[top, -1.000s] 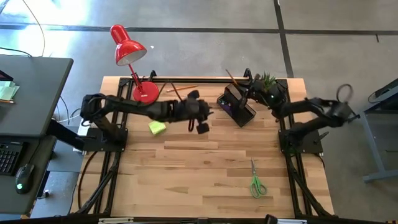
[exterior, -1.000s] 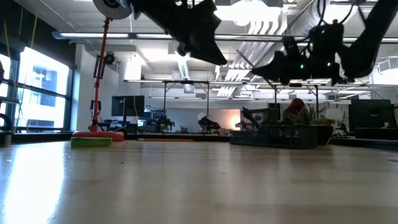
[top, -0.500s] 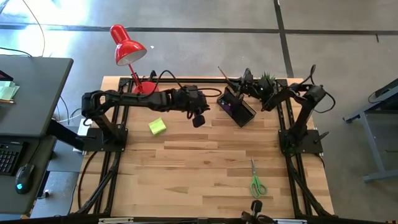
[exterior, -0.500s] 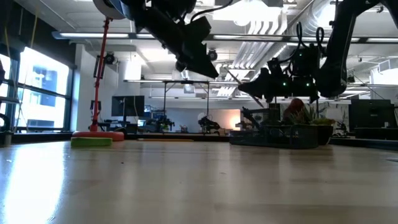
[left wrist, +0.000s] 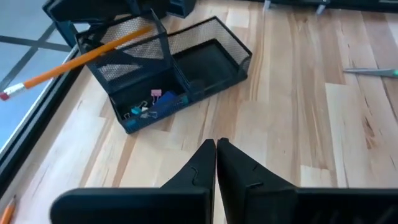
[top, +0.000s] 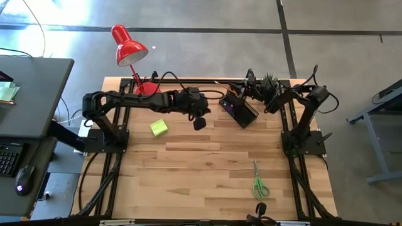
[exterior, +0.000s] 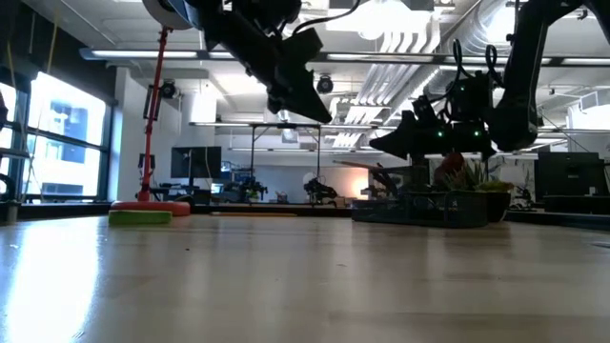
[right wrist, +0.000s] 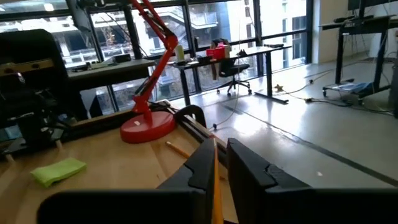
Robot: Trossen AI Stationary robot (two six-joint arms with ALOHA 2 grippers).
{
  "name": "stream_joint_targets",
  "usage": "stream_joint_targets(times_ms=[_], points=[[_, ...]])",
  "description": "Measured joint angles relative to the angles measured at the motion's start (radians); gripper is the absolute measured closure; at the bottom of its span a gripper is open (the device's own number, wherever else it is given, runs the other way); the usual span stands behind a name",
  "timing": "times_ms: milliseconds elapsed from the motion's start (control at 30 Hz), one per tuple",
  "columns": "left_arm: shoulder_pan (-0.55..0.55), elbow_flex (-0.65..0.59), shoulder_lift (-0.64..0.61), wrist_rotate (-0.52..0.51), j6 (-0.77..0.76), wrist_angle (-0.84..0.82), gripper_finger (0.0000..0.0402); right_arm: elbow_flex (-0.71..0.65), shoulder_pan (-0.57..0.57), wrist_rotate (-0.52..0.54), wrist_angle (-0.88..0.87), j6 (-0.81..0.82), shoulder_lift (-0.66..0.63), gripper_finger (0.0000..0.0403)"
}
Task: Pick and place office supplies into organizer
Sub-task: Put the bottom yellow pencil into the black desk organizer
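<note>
The right gripper (right wrist: 214, 163) pinched a light, stiff orange pencil (left wrist: 81, 55) mid-shaft above the mesh organizer (left wrist: 180, 71); the left gripper (left wrist: 216, 163) hung closed, empty.

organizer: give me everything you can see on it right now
The small black wire-mesh rectangular organizer sits on the wooden table near its far right corner, skewed to the edges, beside a small green potted plant. It has a taller mesh cup at one end and low open trays beside it. One tray holds small blue and pink clips. An orange pencil, held in the right gripper, slants across the cup; whether it touches is unclear.
</note>
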Motion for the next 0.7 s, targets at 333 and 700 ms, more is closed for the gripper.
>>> stream_joint_targets(times_ms=[333,700], points=[[0.001,0.000,0.000,0.000,-0.004,-0.008,0.0394,-0.003,0.000,0.002,-0.002,-0.029,0.000,0.0385],[0.002,-0.001,-0.035,-0.021,0.015,-0.036,0.0394,0.014,0.082,-0.032,-0.244,-0.265,-0.187,0.0373]])
